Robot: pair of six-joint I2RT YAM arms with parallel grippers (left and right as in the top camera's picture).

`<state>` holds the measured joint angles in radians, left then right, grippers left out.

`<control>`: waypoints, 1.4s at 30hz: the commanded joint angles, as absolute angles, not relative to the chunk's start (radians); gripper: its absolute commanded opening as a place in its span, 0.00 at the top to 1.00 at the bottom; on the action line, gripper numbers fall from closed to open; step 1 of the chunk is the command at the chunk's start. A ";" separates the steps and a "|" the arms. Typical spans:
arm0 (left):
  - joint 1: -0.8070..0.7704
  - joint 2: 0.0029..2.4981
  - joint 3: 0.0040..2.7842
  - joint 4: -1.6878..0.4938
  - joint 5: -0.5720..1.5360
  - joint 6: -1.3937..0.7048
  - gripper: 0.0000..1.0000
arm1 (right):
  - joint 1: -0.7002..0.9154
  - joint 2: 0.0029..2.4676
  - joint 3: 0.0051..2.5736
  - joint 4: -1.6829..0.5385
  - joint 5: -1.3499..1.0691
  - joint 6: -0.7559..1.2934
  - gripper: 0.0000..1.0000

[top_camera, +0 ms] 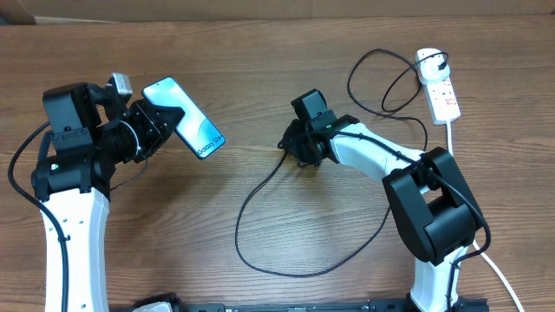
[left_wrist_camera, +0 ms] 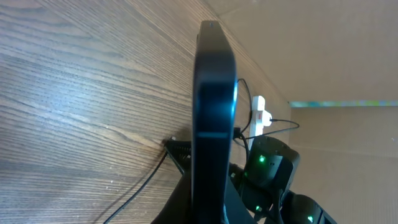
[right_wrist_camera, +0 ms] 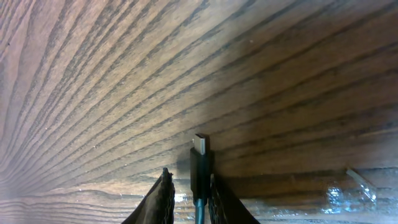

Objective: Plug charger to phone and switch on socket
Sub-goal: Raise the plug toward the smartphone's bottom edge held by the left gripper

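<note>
Wood-grain table (top_camera: 260,52). At the upper left of the overhead view, the left claw (top_camera: 166,114) pinches the tilted phone (top_camera: 198,132), hiding part of its middle. At centre, the right claw (right_wrist_camera: 188,177) flanks the charger (right_wrist_camera: 200,163) tip. A gap beside one finger (right_wrist_camera: 165,193) leaves it unclear whether the tip is pinched. The socket (top_camera: 442,94) lies upper right, its switches too small to read.

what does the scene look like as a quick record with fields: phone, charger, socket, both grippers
phone: screen lit, held off the table by left gripper
charger: cable looped on table, not in phone
connector tip: between the jaws of right gripper, gap on one side, grip unclear
socket: on the right arm's side, charger cable runs to it, switch state not readable
</note>
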<state>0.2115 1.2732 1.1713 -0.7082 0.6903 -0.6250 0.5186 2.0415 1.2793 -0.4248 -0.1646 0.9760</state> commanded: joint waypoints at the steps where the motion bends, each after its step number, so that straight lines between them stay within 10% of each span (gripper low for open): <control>1: 0.216 1.268 1.181 -0.703 0.702 -0.605 0.96 | 0.522 2.090 1.282 -0.427 -0.134 0.981 0.85; 14: 0.216 1.268 1.181 -0.705 0.702 -0.605 0.96 | 0.522 2.089 1.283 -0.427 -0.164 0.965 0.96; 42: 0.377 1.286 1.181 -0.391 1.236 -0.765 0.96 | 0.493 1.819 1.290 -0.706 -1.521 0.096 0.96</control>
<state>0.3649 1.2770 1.1706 -0.4023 1.1046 -0.7086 0.4625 1.8244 1.2816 -0.7078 -1.3838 0.2176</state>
